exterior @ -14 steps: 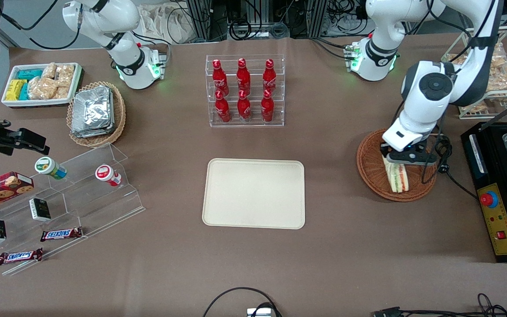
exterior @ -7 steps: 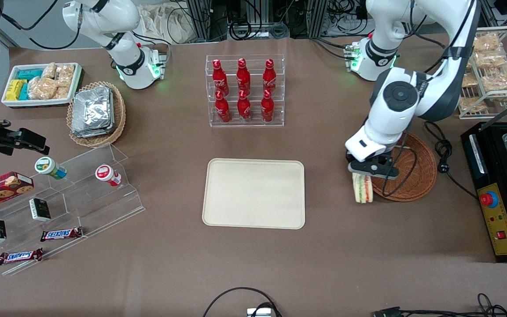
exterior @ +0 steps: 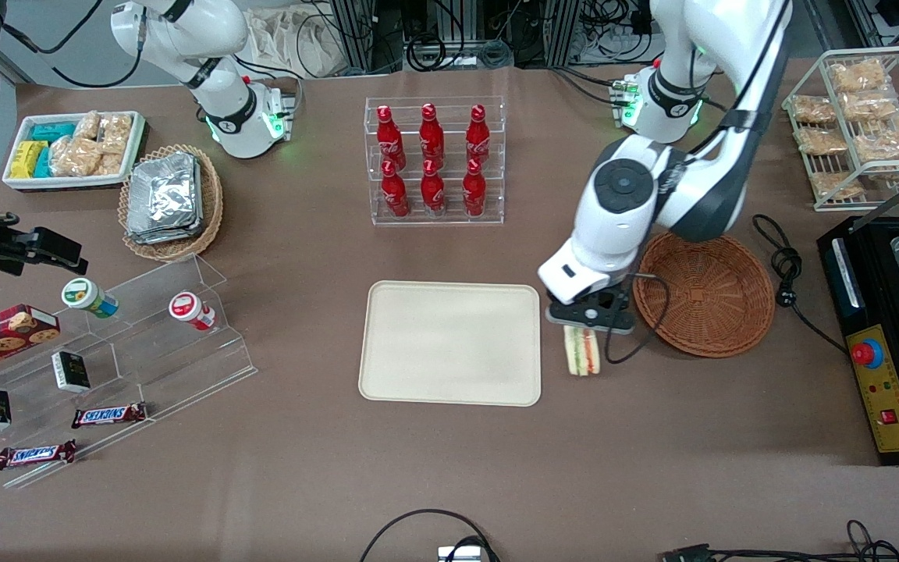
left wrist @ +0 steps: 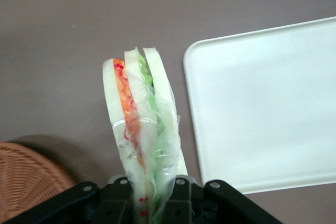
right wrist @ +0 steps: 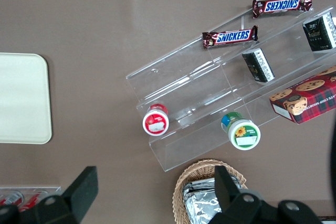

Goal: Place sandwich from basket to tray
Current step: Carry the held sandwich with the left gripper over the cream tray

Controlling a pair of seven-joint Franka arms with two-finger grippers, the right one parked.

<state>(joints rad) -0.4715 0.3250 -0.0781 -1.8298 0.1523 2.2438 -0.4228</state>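
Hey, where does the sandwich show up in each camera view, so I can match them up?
Front view: the sandwich hangs from the gripper, between the tray and the basket.
Left wrist view: the sandwich is clamped in the gripper, over the table beside the tray.
Right wrist view: not in it.
Shared landmark: the tray, whose corner also shows in the right wrist view.

Your gripper (exterior: 588,321), above the table between tray and basket, hides the sandwich's (left wrist: 140,129) clamped end; the basket (left wrist: 26,177) is cut off at the wrist view's edge.
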